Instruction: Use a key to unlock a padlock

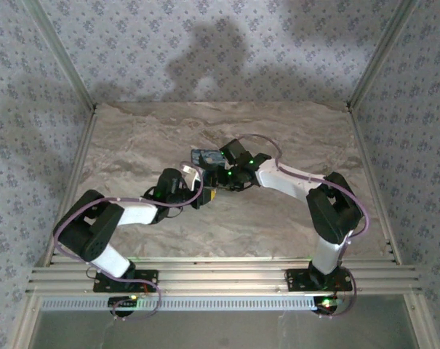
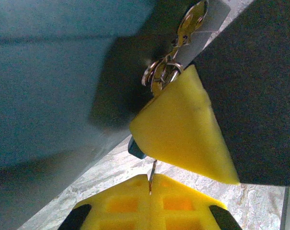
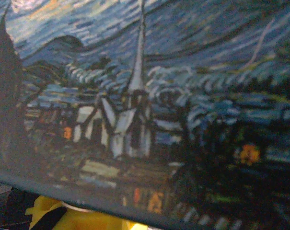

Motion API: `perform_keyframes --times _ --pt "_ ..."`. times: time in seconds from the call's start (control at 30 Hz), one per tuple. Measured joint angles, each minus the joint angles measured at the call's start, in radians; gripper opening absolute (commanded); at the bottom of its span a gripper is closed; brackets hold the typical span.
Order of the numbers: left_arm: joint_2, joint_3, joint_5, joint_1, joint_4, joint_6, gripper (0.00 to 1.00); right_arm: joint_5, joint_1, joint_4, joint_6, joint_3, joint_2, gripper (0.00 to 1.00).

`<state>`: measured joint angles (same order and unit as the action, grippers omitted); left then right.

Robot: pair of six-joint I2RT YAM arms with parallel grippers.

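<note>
The padlock sits a little past the middle of the marbled desk, at the tip of the right arm. That arm rises from its base, folds at the elbow and reaches in from 3 o'clock of the block. In the right wrist view the padlock's painted face, with a night sky, a church steeple and lit windows, lies right against the camera. One yellow fingertip shows beneath its lower edge. The right jaws are drawn narrow and appear clamped on the block.

The key is in the left jaws, which are fully closed on it. Its blue head peeks from under the upper yellow fingertip, and its thin pale blade runs down toward the lower fingertip. A key ring hangs at 12 o'clock of the head, with a second, brassy key on it.

The left arm stretches low across the desk from its base. Its yellow-tipped end is at 6 o'clock of the padlock, just beside it.
</note>
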<state>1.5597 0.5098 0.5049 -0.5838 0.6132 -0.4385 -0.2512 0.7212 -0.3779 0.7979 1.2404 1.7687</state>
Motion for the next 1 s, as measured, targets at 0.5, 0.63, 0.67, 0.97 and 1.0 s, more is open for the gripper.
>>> perform_keyframes --times 0.5,0.63,0.67,0.97,1.0 --pt "0.003 -0.008 0.066 0.050 0.018 0.053 0.00 -0.060 -0.058 0.017 0.001 -0.045 -0.053 0.00" --pt "0.033 0.013 0.096 0.063 0.008 0.064 0.00 -0.080 -0.058 0.025 0.012 -0.045 -0.060 0.00" --pt "0.042 0.023 0.105 0.062 0.007 0.068 0.00 -0.083 -0.058 0.029 0.016 -0.045 -0.060 0.00" --pt "0.080 0.075 0.163 0.063 0.005 0.082 0.00 -0.104 -0.061 0.050 0.027 -0.045 -0.062 0.00" --pt "0.080 0.075 0.164 0.062 0.005 0.084 0.00 -0.105 -0.061 0.053 0.027 -0.045 -0.062 0.00"
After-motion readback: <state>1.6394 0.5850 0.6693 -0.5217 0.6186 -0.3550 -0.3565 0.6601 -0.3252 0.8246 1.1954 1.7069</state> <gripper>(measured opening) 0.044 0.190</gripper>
